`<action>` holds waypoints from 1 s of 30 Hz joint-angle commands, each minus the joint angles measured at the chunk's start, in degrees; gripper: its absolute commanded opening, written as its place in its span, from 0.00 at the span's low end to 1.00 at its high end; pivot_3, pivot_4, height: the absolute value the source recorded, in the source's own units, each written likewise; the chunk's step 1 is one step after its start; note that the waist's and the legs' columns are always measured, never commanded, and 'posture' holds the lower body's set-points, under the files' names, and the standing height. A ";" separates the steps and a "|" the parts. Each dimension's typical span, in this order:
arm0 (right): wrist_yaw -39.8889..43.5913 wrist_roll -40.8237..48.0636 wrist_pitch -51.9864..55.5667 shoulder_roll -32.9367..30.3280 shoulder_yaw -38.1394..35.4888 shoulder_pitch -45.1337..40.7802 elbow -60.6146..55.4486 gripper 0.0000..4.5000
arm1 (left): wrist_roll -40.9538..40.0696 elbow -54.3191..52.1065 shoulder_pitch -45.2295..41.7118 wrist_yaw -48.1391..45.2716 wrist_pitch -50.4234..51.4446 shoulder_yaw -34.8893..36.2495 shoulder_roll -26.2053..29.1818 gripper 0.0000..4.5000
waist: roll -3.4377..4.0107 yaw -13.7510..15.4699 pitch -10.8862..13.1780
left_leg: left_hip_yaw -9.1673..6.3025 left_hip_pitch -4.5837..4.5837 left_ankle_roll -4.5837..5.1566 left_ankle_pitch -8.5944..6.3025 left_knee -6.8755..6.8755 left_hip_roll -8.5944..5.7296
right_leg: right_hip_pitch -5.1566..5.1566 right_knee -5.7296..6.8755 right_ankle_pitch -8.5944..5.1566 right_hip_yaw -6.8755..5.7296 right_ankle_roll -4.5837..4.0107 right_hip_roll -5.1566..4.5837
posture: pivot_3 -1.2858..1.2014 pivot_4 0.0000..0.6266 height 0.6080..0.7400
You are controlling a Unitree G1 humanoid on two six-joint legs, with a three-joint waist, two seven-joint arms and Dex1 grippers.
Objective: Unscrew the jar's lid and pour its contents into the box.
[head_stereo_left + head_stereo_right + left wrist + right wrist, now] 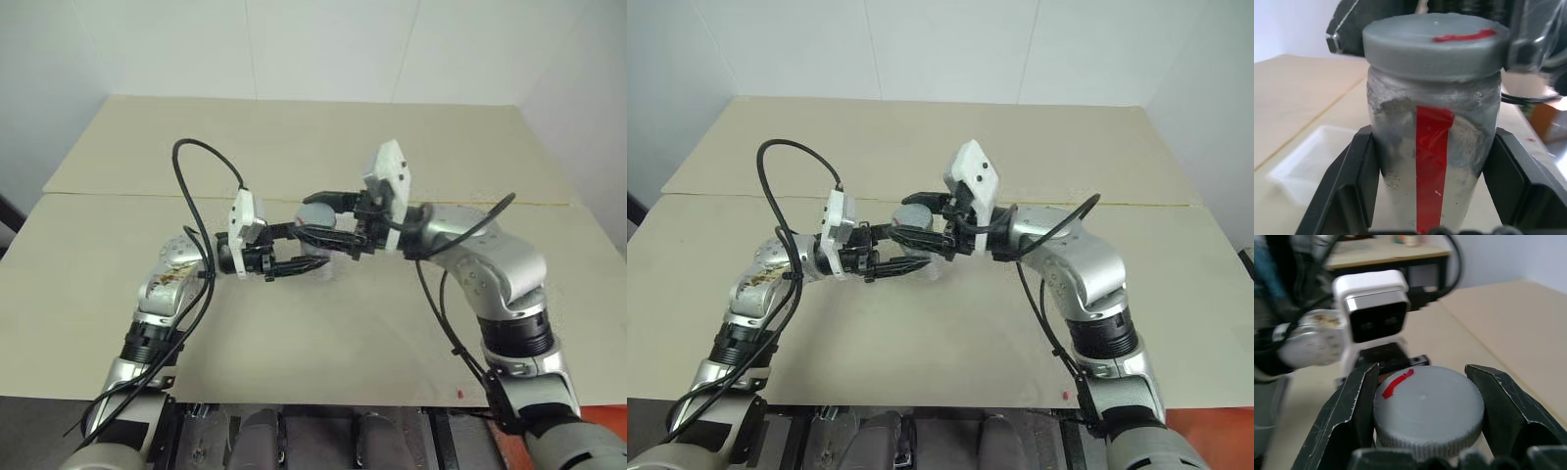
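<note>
You had the left claw (1431,196) clamped on the body of the slim clear cylindrical jar with the red-striped white label (1432,161), held above the tan table (323,333). Your right claw (1422,423) was closed on the round grey screw lid (1429,411). The shallow transparent plastic box (1312,156) lay beyond the left claw's fingers (1352,191).

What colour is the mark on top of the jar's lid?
Red, a short streak on the grey lid; it shows best in the right wrist view.
</note>
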 commanded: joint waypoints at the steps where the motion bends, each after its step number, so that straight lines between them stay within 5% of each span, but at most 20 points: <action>1: 10.49 2.92 -3.12 -1.13 1.64 -1.88 0.76 0.62 | -1.76 0.26 -3.68 -3.56 -0.56 0.31 0.40 0.60 | 0.00 -0.04 0.00 | 0.01 0.00 0.00 0.00 -0.01 0.00 | -0.01 0.00 0.00 0.00 0.00 0.01 | 0.52 0.24 1.00; 12: 25.86 1.62 -8.30 -0.94 4.26 -5.74 11.10 0.62 | -1.46 0.09 -4.30 -7.75 -0.81 0.23 0.75 0.60 | 0.00 -0.30 0.00 | -0.01 0.00 -0.03 0.02 0.00 0.02 | -0.02 0.02 0.00 0.02 0.00 0.02 | 0.52 0.24 1.00; 13: 25.65 1.13 -8.90 -0.61 4.32 -5.88 11.61 0.62 | -1.36 -0.04 -4.18 -7.57 -0.83 0.23 0.72 0.60 | 0.00 -0.32 0.00 | -0.01 0.00 -0.03 0.02 0.00 0.02 | -0.02 0.02 0.00 0.02 0.00 0.02 | 0.52 0.24 1.00; 19: 20.87 -0.21 -9.67 1.19 2.43 -5.26 11.42 0.99 | -0.96 -1.06 -2.69 -6.63 -0.91 0.38 1.16 0.60 | 0.00 -0.49 0.00 | -0.01 0.00 -0.08 0.05 0.00 0.03 | -0.04 0.05 0.00 0.02 0.00 0.02 | 0.52 0.24 1.00; 30: 6.27 0.05 -8.53 -1.55 -5.31 4.47 -0.92 0.99 | -1.37 -2.66 2.37 -2.02 0.15 5.02 5.17 0.60 | 0.00 -0.40 0.00 | -0.03 0.01 -0.10 0.06 -0.01 0.03 | -0.04 0.06 0.00 0.02 0.00 0.02 | 0.52 0.24 1.00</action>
